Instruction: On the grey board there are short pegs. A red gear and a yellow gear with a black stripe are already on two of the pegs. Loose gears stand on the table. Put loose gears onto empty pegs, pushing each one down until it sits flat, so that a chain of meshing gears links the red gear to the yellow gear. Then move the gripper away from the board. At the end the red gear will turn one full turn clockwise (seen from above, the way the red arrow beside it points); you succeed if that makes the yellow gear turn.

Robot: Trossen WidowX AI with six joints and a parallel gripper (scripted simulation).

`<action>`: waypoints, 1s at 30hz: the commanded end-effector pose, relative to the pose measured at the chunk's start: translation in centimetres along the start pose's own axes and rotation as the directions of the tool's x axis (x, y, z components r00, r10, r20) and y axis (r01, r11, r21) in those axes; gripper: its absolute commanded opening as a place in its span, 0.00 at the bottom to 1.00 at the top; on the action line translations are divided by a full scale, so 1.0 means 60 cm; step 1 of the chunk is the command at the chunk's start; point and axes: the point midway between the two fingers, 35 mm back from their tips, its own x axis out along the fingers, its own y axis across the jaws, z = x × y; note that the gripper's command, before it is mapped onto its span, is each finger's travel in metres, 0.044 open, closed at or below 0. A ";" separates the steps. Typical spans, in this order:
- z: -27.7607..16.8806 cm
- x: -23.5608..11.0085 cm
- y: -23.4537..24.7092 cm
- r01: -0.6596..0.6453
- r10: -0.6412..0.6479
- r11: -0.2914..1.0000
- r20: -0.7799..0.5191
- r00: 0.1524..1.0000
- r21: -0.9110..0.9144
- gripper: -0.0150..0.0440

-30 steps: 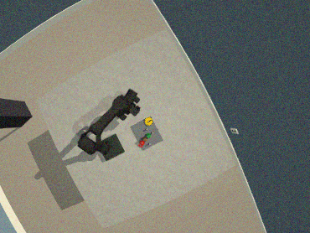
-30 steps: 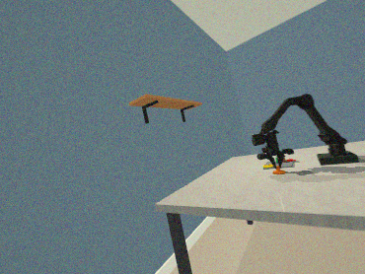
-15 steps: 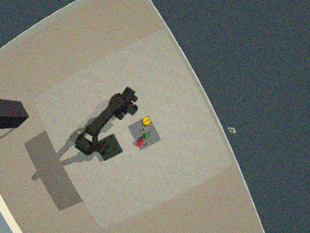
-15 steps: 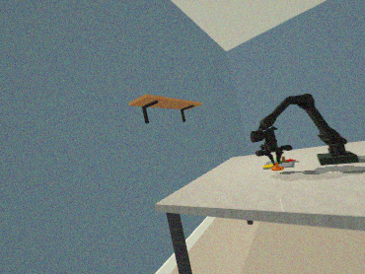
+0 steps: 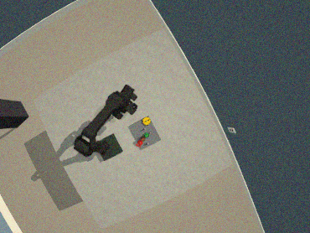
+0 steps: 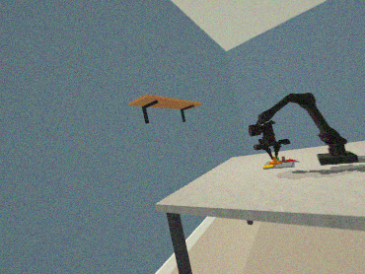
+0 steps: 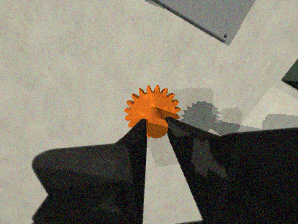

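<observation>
The jaws have closed on the orange gear (image 6: 275, 161) (image 7: 152, 106) by its upright hub, beside the board (image 5: 152, 130) (image 6: 287, 165) (image 7: 215, 17) and over the tabletop (image 5: 180, 138) (image 6: 217, 187) (image 7: 60, 65); likely light and stiff, that hub looks the right hold, though smooth sides could slip

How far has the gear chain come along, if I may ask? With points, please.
A toothed green gear (image 5: 147, 135) already sits beside the red gear (image 5: 140, 143) on the board. The hand (image 7: 157, 120) grips a toothed orange gear (image 7: 152, 106) (image 6: 275, 161). Left: seating it, bridging to the yellow gear (image 5: 146, 121) (image 6: 267, 167), then withdrawing.
</observation>
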 end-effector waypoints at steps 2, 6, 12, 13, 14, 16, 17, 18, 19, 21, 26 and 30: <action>-0.001 -0.026 0.003 -0.010 0.010 1.000 -0.006 1.000 -0.004 0.25; 0.000 -0.042 0.002 -0.009 0.009 1.000 -0.005 1.000 -0.003 0.25; 0.001 -0.065 0.000 -0.008 0.008 1.000 -0.005 1.000 -0.002 0.25; 0.001 -0.069 0.000 -0.008 0.008 1.000 -0.005 1.000 -0.001 0.25; 0.001 -0.073 -0.001 -0.007 0.007 1.000 -0.005 1.000 -0.001 0.25; 0.001 -0.081 -0.002 -0.007 0.007 1.000 -0.005 1.000 -0.001 0.25; 0.002 -0.085 -0.003 -0.007 0.007 1.000 -0.005 1.000 -0.001 0.25; 0.002 -0.089 -0.003 -0.007 0.007 1.000 -0.005 1.000 0.000 0.25; 0.002 -0.093 -0.004 -0.006 0.006 1.000 -0.005 1.000 0.000 0.25; 0.002 -0.101 -0.005 -0.006 0.006 1.000 -0.005 1.000 0.000 0.25; 0.003 -0.120 -0.009 -0.005 0.005 1.000 -0.005 1.000 0.001 0.25; 0.004 -0.136 -0.013 -0.004 0.004 1.000 -0.005 1.000 0.002 0.25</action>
